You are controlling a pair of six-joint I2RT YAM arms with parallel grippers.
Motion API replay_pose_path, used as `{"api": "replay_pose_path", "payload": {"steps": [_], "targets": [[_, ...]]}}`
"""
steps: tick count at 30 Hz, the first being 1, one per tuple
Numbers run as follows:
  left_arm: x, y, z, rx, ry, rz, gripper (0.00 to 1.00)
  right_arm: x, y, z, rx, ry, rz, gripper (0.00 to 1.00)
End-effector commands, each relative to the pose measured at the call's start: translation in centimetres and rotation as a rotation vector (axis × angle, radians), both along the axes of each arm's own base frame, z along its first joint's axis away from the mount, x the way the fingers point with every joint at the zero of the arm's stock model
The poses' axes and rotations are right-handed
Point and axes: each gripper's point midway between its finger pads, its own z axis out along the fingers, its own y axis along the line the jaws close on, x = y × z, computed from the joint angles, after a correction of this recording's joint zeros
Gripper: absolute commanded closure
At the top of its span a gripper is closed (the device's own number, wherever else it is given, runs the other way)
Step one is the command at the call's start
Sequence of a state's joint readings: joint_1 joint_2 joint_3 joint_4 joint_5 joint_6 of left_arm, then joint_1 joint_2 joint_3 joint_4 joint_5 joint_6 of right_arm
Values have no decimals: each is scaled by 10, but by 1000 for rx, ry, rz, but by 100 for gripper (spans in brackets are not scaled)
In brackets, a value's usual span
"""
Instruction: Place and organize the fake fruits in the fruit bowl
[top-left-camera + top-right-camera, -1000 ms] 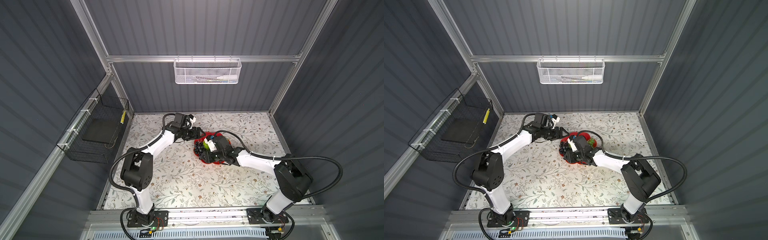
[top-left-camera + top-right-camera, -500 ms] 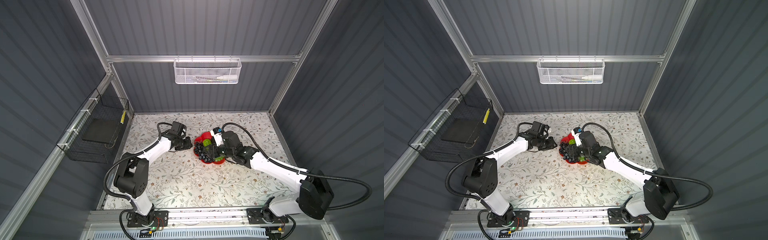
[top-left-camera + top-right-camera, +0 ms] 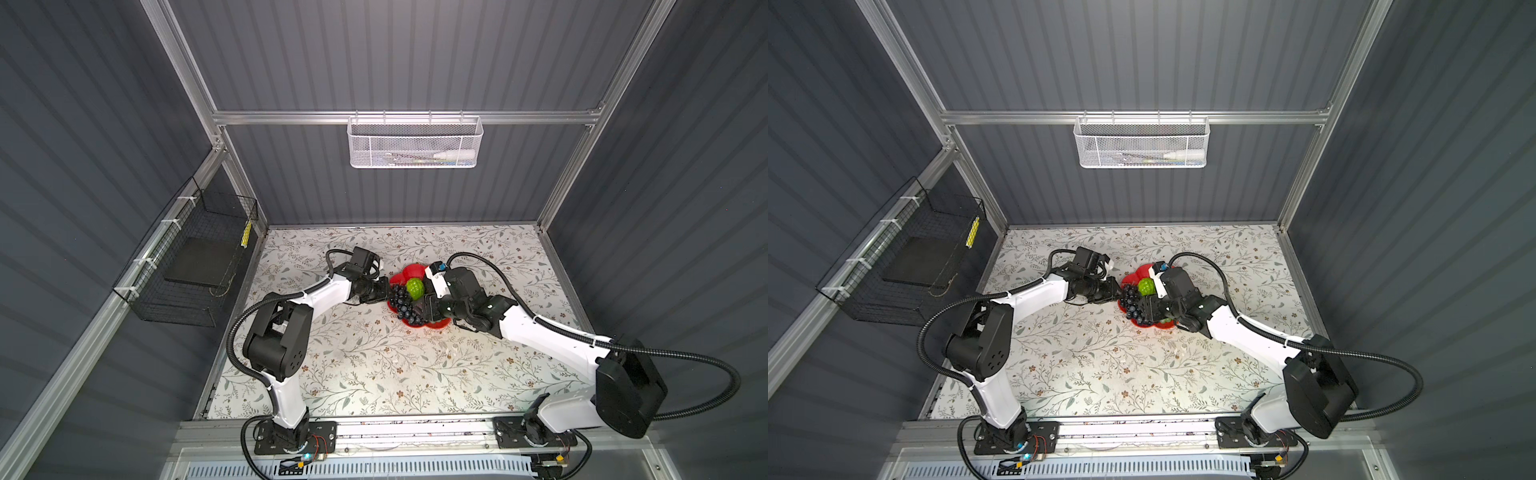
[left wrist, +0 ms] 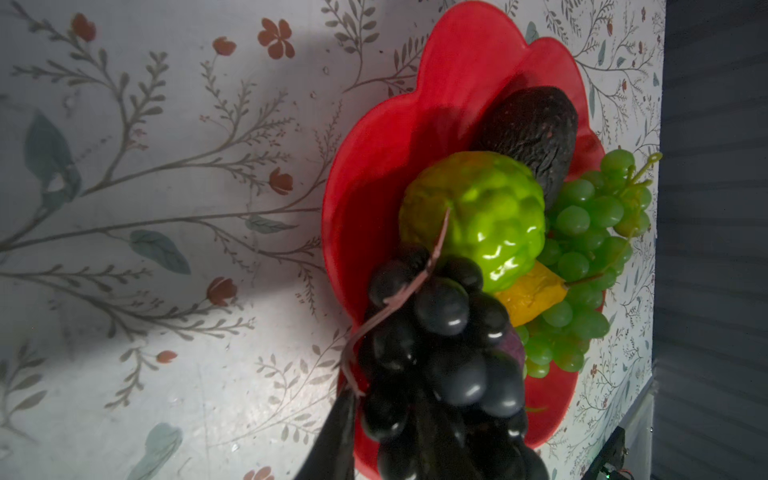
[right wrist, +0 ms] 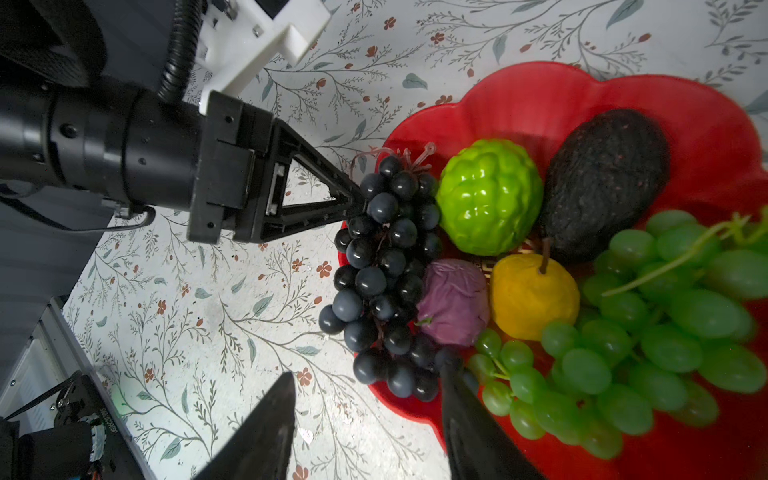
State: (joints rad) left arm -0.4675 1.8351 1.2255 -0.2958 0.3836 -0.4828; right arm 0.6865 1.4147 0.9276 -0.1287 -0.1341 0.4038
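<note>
In a top view the left gripper (image 3: 385, 293) pinches the glossy, beaded dark purple grape bunch (image 5: 382, 266), which is draped over the nine o'clock rim of the petalled red plastic fruit bowl (image 5: 540, 95). Inside lie the bumpy lime-green fruit (image 5: 488, 197), pebbled black avocado (image 5: 602, 183), wrinkled purple ball (image 5: 453, 301), matte yellow ball (image 5: 532, 301) and green grape bunch (image 5: 665, 324). At three o'clock, the right gripper (image 5: 368, 372) has its jaws apart and holds nothing.

Bench (image 3: 374, 374) is seen from high above its near edge in both top views; fruit bowl (image 4: 457, 62) is framed close by both wrist views.

Left fingers (image 5: 320, 214) seemingly pinched, right fingers (image 5: 266, 436) spread.
</note>
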Motion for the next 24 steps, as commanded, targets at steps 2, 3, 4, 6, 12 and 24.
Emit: {"api": "replay_pose_path", "payload": {"steps": [2, 3, 4, 6, 12, 24], "targets": [[11, -16, 11, -53, -29, -21, 74, -1, -7, -11, -28, 24, -13, 43], [11, -16, 10, -54, -29, -21, 74, -1, -6, -11, -28, 25, -11, 42], [12, -17, 9, -56, -28, -22, 74, -1, -7, -12, -30, 27, -12, 42], [12, -18, 7, -57, -25, -23, 74, -1, -7, -12, -32, 29, -10, 42], [14, -22, 2, -63, -20, -43, 73, 0, -7, -13, -34, 34, -13, 42], [16, -4, 51, 20, -116, -29, 40, 2, -14, 18, -31, -43, -27, 36]]}}
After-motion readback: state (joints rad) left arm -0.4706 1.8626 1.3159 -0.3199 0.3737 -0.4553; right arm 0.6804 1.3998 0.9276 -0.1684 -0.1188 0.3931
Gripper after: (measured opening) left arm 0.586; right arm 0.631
